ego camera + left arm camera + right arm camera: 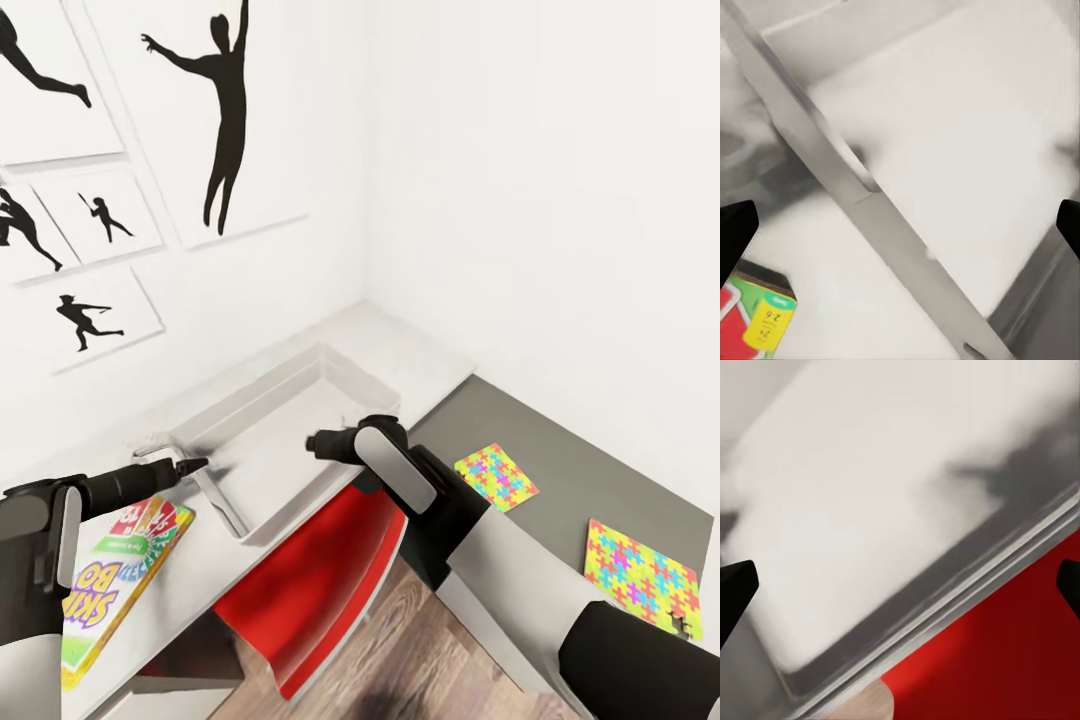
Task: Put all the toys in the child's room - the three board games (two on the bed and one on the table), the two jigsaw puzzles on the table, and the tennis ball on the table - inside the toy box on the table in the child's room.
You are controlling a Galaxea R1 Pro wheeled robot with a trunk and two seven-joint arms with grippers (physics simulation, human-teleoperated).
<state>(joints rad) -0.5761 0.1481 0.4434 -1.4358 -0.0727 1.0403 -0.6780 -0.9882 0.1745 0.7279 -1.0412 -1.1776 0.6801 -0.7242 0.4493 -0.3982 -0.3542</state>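
- Pale grey toy box (262, 455) sits on the table (420, 355) at my 12 o'clock, nothing in it.
- My right gripper (312, 441) hangs spread and unladen over its bottom.
- My left gripper (190, 464), spread too, hovers beside its rim.
- Skip-Bo board game (110, 575) lies at 9; two jigsaw puzzles (496, 476) (641, 577) at 3.

A red chair (310, 580) stands on the brown wood floor (400, 650), tucked partly under the front edge of the surface. Its red seat also shows in the right wrist view (1005, 660). On the white wall (520, 180) hang white pictures with black shapes of players: a big jumping one (225, 110) and smaller ones (90, 315) beside it.
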